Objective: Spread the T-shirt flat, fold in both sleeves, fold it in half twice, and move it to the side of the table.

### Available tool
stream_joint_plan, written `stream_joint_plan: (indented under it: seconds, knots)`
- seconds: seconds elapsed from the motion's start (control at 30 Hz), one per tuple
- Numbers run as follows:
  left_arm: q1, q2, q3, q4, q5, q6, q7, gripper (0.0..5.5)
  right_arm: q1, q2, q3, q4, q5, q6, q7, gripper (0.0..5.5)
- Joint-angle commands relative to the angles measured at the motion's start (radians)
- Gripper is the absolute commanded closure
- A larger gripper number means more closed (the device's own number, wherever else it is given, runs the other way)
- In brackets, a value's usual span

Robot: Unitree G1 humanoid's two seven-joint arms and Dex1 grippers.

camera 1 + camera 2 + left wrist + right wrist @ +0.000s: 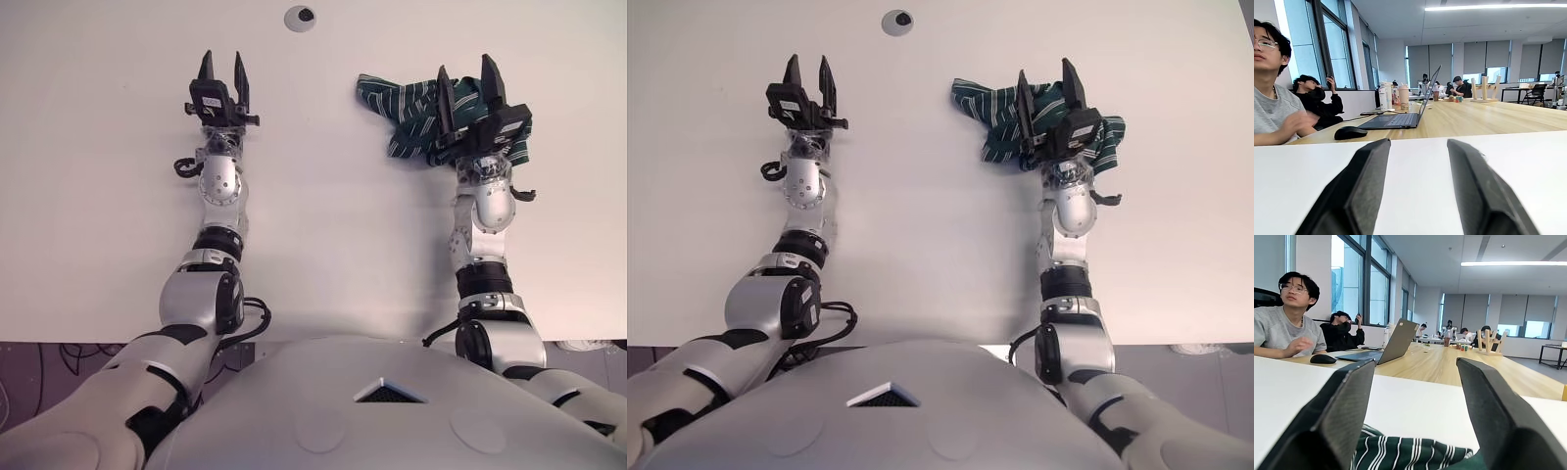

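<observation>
Crumpled T-shirt (400, 106) lies on table (323, 206). Right gripper (466, 78) over it, released. Left gripper (222, 70) released, well apart.

Round grey cable port (301, 18), far side | open laptop (1396, 120) beside black mouse (1350, 132) on long wooden table (1498, 117) | wooden rack (1484, 90) standing farther along it

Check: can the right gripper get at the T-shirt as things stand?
Probably yes: the right gripper is open above the crumpled T-shirt, with nothing visible between them.
</observation>
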Motion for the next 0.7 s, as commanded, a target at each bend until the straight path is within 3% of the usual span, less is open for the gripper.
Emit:
stream_joint_plan:
  seconds: [0.03, 0.7]
  knots:
    - [0.011, -0.008, -0.009, -0.015, 0.005, -0.005, 0.004, 3.41, -0.005, 0.017, 0.005, 0.01, -0.006, 0.006, -0.001, 2.46]
    - [-0.014, -0.032, -0.033, 0.056, 0.048, -0.076, 0.073, 3.41, -0.022, 0.0, -0.014, 0.058, -0.004, -0.016, -0.007, 2.46]
